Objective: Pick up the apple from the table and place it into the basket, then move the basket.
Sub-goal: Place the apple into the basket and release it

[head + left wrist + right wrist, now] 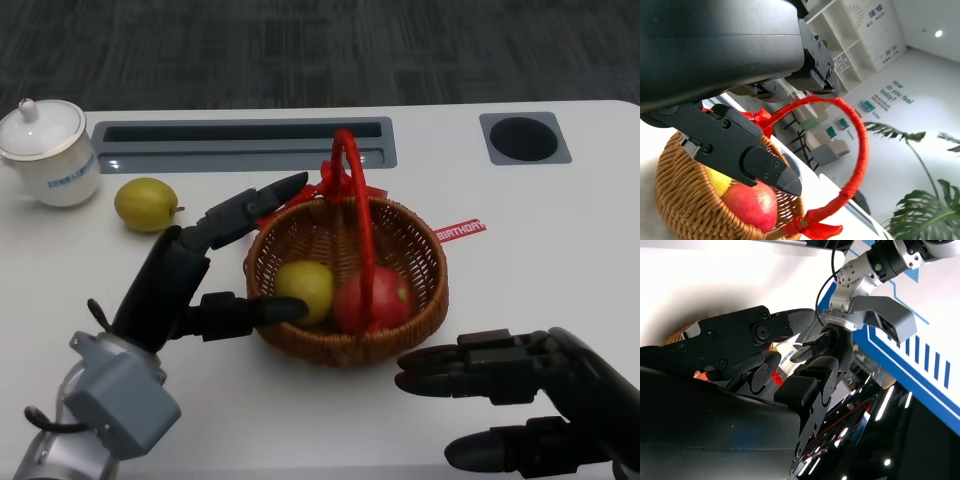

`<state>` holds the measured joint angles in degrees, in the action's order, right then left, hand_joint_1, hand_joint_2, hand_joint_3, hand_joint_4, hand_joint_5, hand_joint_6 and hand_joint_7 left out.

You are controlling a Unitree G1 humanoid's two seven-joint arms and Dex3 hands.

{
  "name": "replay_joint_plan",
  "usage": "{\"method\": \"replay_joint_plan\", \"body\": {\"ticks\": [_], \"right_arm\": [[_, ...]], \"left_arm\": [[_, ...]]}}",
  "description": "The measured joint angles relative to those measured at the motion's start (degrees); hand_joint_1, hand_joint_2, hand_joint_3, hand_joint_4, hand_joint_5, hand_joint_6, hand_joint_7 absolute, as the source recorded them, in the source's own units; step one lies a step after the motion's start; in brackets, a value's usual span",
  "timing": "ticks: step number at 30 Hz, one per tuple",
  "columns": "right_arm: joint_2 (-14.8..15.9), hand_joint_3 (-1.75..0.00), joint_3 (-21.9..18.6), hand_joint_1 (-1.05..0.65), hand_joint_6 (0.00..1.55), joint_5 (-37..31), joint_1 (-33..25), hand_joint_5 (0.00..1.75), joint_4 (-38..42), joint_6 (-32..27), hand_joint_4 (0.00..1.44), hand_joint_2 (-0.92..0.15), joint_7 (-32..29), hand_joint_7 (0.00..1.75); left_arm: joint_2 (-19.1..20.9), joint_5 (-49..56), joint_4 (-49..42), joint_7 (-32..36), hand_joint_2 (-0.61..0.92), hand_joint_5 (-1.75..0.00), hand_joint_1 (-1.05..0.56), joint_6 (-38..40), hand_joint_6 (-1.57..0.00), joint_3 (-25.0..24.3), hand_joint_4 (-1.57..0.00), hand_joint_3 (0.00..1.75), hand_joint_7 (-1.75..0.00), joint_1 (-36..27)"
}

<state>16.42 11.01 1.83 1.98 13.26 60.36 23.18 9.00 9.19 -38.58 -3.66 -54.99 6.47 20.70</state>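
A woven basket (420,262) with a red handle (357,215) sits at the middle of the tabletop (560,230), a red ribbon tied at the handle's far base. Inside lie a red apple (392,297) and, touching it, a yellow-green fruit (307,286). The left hand (195,265) reaches over the basket's left rim with its fingers spread and holding nothing: one finger (270,310) hovers above the yellow-green fruit, while the others stretch above the far-left rim. The right hand (520,395) hovers near the tabletop's front edge, just off the basket's front-right, fingers parted and empty. Toward the far-left corner a second yellow-green fruit (146,204) lies beside a white lidded cup (50,152). A grey slotted tray (240,143) runs along the far edge behind the basket, with a round dark recess (524,138) toward the far-right corner. A small red label (461,229) lies just right of the basket.
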Motion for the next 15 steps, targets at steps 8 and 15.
{"method": "replay_joint_plan", "body": {"ticks": [8,15], "right_arm": [[2.57,-0.08,-2.06,-0.42,0.80,-1.25,3.52,0.00,-1.17,-0.22,0.83,-0.92,0.22,0.01],[3.04,-0.14,-2.11,-0.47,0.75,-4.34,10.71,0.00,6.21,0.55,0.81,-0.92,0.45,0.00]], "left_arm": [[1.44,-5.54,2.39,-4.00,0.76,-0.03,-0.53,-2.13,-0.51,-1.21,-0.57,0.00,-0.01,-4.22],[2.40,-8.82,3.86,-8.27,0.77,-0.02,-0.61,-3.60,-0.54,-1.71,-0.60,0.00,-0.01,-6.49]]}}
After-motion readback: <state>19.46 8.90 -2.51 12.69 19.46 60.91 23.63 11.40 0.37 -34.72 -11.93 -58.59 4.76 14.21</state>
